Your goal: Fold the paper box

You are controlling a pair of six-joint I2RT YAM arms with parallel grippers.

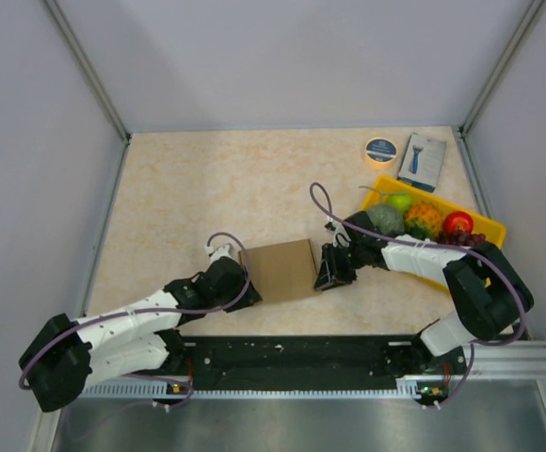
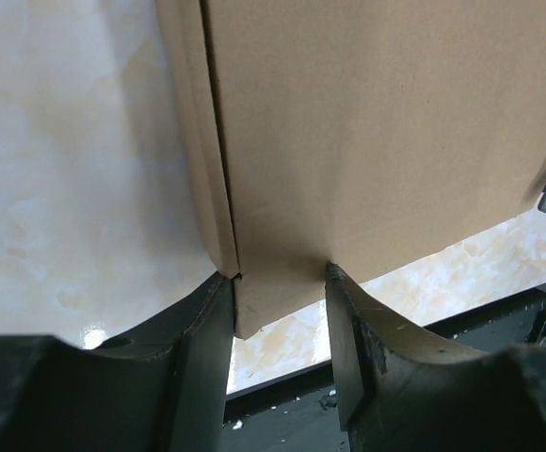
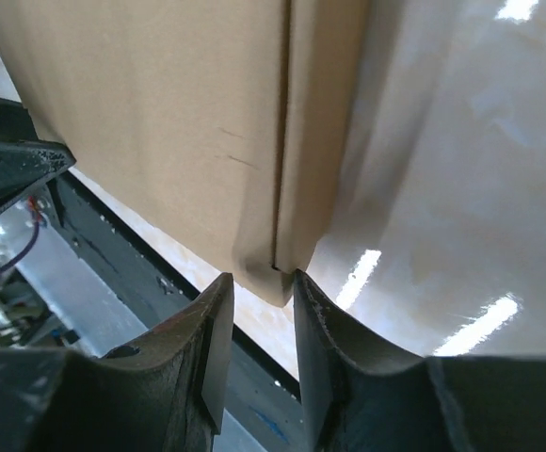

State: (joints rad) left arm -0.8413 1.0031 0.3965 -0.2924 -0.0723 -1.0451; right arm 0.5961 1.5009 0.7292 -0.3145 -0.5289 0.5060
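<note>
The paper box [image 1: 280, 268] lies on the table [image 1: 188, 188] between the 2 arms, near the front edge, a plain brown panel facing up with a fold line running down each side. The left gripper [image 1: 243, 280] meets its left end and the right gripper [image 1: 329, 271] its right end, so the carton is braced from 2 opposite sides, probably to keep it from sliding while a crease is worked. On the right wrist view the fingers [image 3: 212, 339] stand close together with the folded corner of the cardboard caught in the narrow gap, a pinch on that edge. On the left wrist view the fingers [image 2: 202, 348] sit about half spread, a lower corner poking between them and both tips touching cardboard; whether they squeeze it I cannot tell from this angle. The yellow tray [image 1: 492, 229] of fruit sits well apart, off to the right.
</note>
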